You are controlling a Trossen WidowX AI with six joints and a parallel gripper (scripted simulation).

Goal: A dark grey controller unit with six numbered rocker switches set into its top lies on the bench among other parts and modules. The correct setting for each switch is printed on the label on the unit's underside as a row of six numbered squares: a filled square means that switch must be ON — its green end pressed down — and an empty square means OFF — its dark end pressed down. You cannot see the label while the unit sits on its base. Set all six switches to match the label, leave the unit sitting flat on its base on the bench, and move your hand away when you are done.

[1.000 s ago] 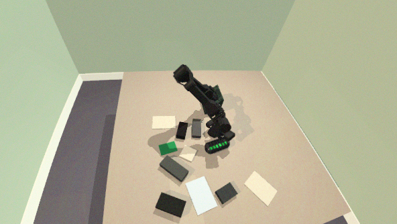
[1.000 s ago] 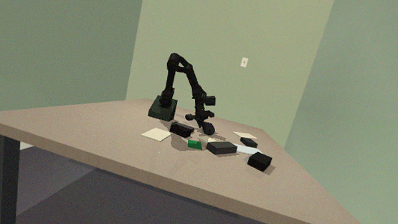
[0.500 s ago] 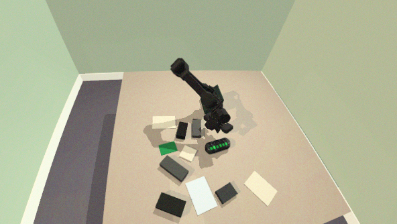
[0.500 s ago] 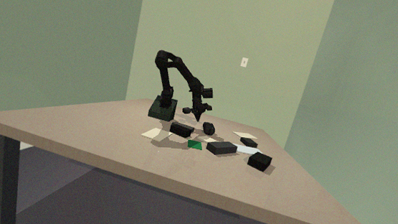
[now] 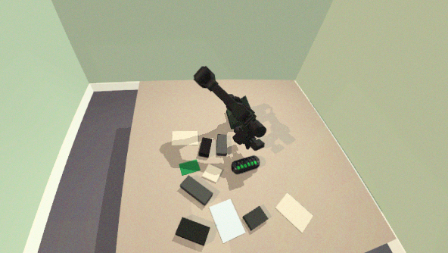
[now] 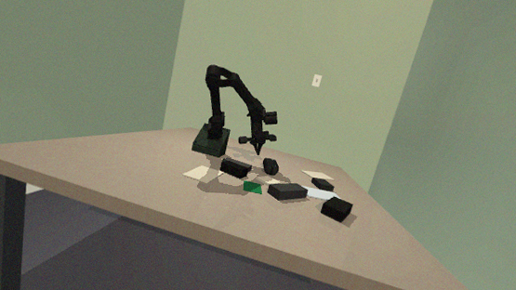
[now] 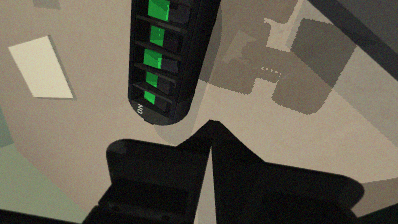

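Controller unit [image 5: 247,167] [image 6: 270,166] [image 7: 170,55] lies on the bench [image 5: 151,110] [image 6: 135,190] [image 7: 250,112], its long axis slanting between about 8 and 2 o'clock from above, green switch halves along its 6 o'clock side. In the wrist view the "ON"-marked end points toward 6 o'clock, the far end leaning past 12.

The hand [image 5: 248,147] [image 6: 258,153] [image 7: 213,125] is closed on nothing, fingertips together, near that end at its 5 o'clock, apart from the unit. From above, a cream block [image 5: 213,173] sits toward the unit's 9 o'clock, a grey block [image 5: 222,145] toward 10.
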